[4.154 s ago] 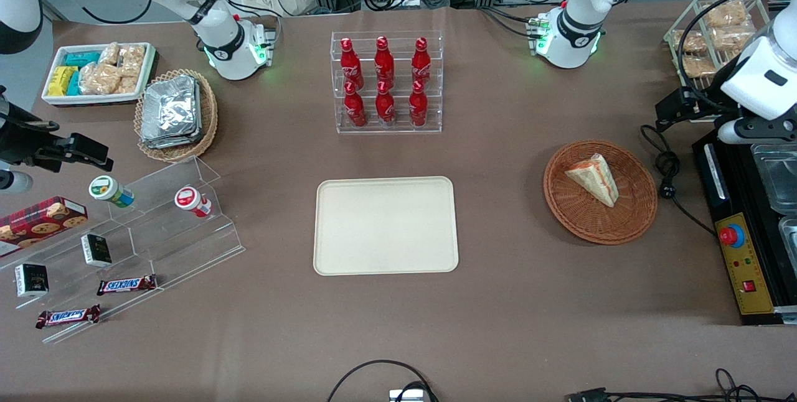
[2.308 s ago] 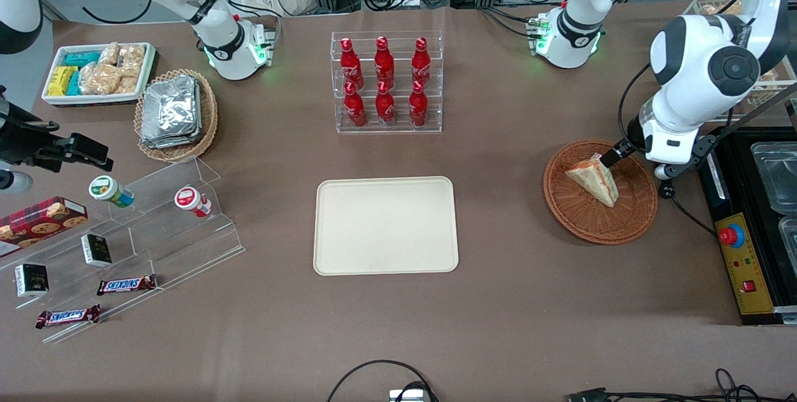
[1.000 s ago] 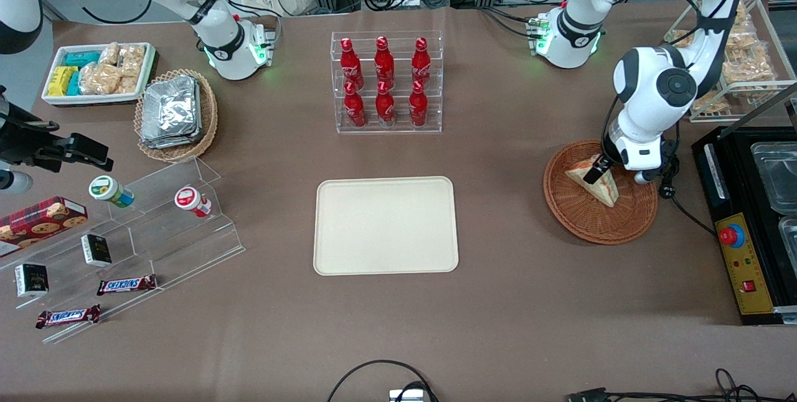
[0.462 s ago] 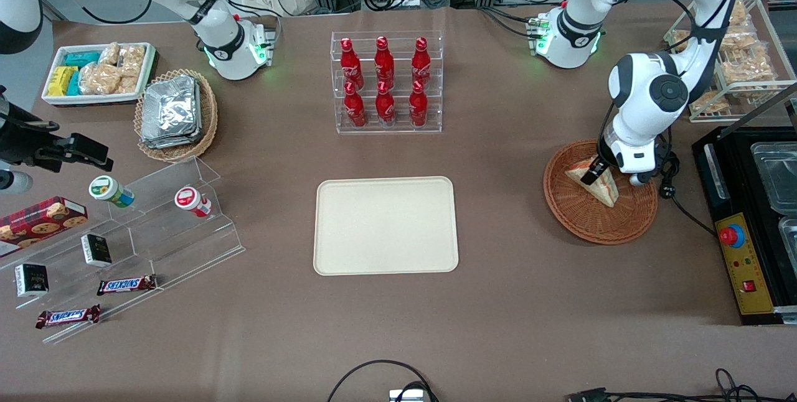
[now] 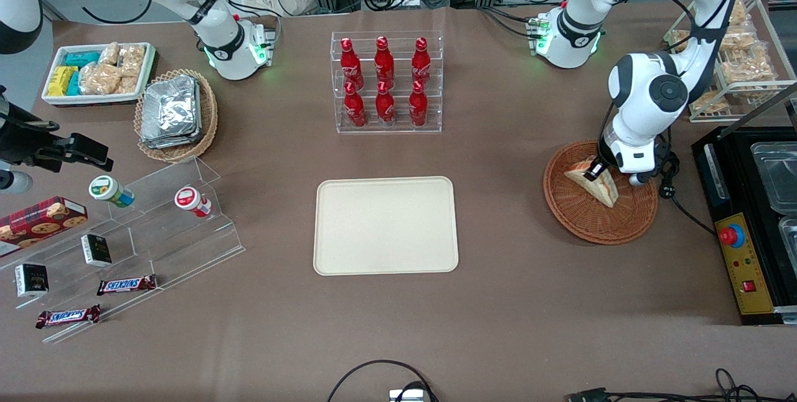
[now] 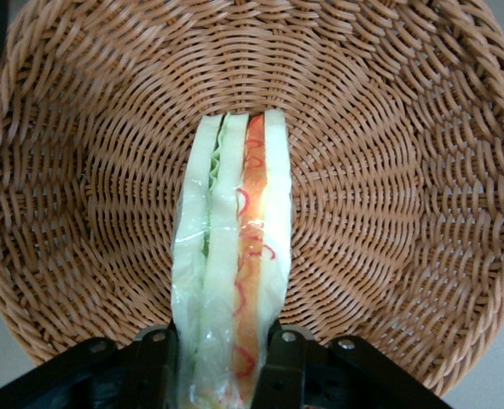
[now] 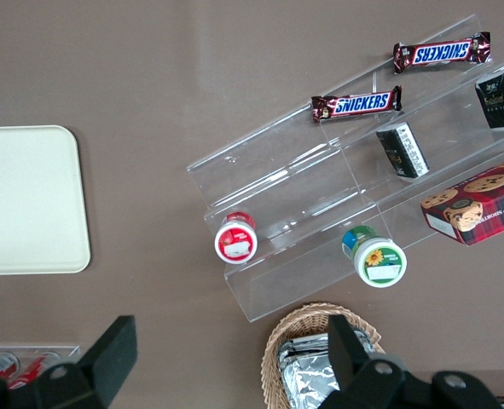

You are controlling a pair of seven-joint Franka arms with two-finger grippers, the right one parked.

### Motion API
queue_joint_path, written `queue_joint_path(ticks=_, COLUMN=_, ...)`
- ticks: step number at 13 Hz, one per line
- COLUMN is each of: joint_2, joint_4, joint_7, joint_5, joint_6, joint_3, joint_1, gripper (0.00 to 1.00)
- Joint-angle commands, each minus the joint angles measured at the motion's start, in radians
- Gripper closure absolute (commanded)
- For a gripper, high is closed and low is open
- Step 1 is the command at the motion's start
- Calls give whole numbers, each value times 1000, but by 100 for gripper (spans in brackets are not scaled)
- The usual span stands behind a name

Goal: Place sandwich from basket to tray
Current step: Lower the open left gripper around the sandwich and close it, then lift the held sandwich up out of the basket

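Toward the working arm's end of the worktop, the gripper (image 5: 594, 170) is down inside the basket (image 5: 635, 215), its fingers (image 6: 279, 368) set on either side of the sandwich (image 6: 230, 273) at its wide end; they look pressed against the wrapped bread, though whether they already grip firmly is hard to judge. The sandwich lies on the basket floor on its edge, its red and green filling layers facing the wrist camera. The main risk is the hold itself: the wedge is soft and in slick film, so a light squeeze could let it slip on the lift, while a hard one could crush the bread or push the filling out. Because only one end is held, the pointed end may droop and catch the woven rim on the way out, which could drag the light basket along or twist the sandwich loose. The tray (image 5: 385, 226) lies bare at the middle of the worktop, well apart from the basket, with open worktop between them, so nothing blocks a straight carry. A rack of red bottles (image 5: 386, 81) stands farther from the front camera than the tray and seems clear of that path; a black control box (image 5: 744, 265) sits near the basket at the worktop's edge.
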Motion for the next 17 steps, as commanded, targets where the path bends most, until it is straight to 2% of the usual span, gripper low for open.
queue_joint_path(ticks=1, joint_2=-70, joint_4=6, joint_7=32, joint_5=18, joint_6=-74, joint_3=-6, joint_1=-2, gripper=74)
queue_joint_path(ticks=6, joint_2=-153, joint_4=168, joint_7=193, joint_5=18, joint_6=-373, joint_3=-9, joint_1=-2, gripper=73)
queue_joint_path(ticks=10, joint_2=-114, joint_4=457, joint_7=337, joint_5=17, joint_6=-667, joint_3=-44, joint_1=-17, gripper=73)
queue_joint_path(ticks=12, joint_2=-101, joint_4=535, joint_7=386, joint_5=15, joint_6=-714, joint_3=-60, joint_1=-22, gripper=72)
queue_joint_path(ticks=17, joint_2=-89, joint_4=609, joint_7=524, joint_5=11, joint_6=-729, joint_3=-97, joint_1=-22, gripper=72)
